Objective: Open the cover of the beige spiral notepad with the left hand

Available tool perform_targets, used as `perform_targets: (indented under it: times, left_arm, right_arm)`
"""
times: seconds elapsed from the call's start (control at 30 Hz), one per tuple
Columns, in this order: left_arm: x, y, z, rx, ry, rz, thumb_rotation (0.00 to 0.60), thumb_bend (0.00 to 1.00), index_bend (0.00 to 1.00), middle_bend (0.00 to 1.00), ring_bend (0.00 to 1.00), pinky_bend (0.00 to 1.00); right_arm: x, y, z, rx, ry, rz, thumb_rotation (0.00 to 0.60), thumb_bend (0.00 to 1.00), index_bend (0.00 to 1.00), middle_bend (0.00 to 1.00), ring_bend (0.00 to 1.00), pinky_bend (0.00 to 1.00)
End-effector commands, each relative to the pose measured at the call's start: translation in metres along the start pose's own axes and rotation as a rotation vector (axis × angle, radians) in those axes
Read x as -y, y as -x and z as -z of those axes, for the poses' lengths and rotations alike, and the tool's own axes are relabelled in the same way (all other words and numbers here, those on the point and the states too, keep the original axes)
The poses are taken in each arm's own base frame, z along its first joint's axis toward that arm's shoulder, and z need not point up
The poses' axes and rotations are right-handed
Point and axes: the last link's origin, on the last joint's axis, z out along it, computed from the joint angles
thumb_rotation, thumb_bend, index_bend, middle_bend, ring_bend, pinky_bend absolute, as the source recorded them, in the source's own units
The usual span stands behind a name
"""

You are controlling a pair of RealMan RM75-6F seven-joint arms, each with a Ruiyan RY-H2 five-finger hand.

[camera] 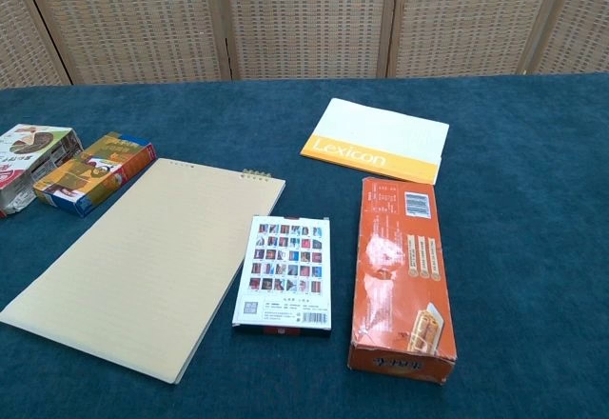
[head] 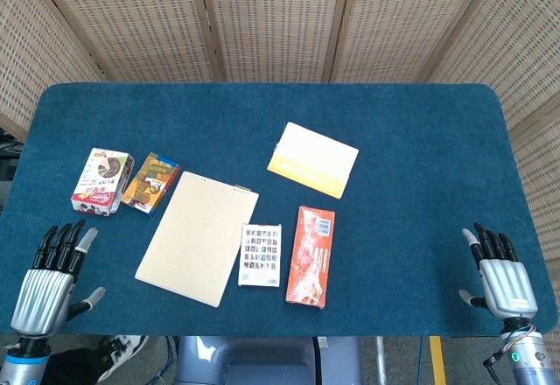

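Observation:
The beige spiral notepad (head: 199, 237) (camera: 149, 257) lies flat on the blue table, tilted, its spiral binding along the far edge and its cover closed. My left hand (head: 51, 280) hovers at the table's near left corner, fingers spread and empty, well left of the notepad. At the near right edge my right hand (head: 500, 276) is likewise spread and holds nothing. Neither hand shows in the chest view.
Two small snack boxes (head: 103, 181) (head: 150, 182) sit left of the notepad. A white card box (head: 261, 255) and an orange carton (head: 311, 255) lie to its right. A yellow-and-white Lexicon booklet (head: 313, 159) rests further back on the blue table (head: 420, 140).

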Motion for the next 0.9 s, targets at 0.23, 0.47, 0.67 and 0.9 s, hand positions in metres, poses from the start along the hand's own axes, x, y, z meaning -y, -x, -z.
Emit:
perform_targets:
  times: [0.23,0.47,0.67,0.9]
  left_arm:
    - [-0.0005,-0.0001,0.0004,0.0,0.002,0.0,0.6,0.04,0.0,0.0,0.0,0.0]
    - [-0.0016,0.0001,0.0011,0.0,0.004,-0.001,0.6,0.04,0.0,0.0,0.0,0.0]
    - [-0.002,0.0003,0.0014,0.003,0.006,0.001,0.6,0.04,0.0,0.0,0.0,0.0]
    - [-0.0019,0.0005,0.0011,0.005,0.006,0.002,0.6,0.04,0.0,0.0,0.0,0.0]
  right_arm:
    - [0.0005,-0.0003,-0.0001,-0.003,-0.007,-0.003,0.6,0.04,0.0,0.0,0.0,0.0]
    - [0.0029,-0.0038,-0.0003,-0.033,-0.034,-0.001,0.6,0.04,0.0,0.0,0.0,0.0]
    - [0.0059,-0.0073,-0.0007,-0.093,-0.065,-0.033,0.6,0.04,0.0,0.0,0.0,0.0]
    - [0.005,-0.0062,-0.0001,-0.101,-0.083,-0.03,0.6,0.01,0.0,0.0,0.0,0.0]
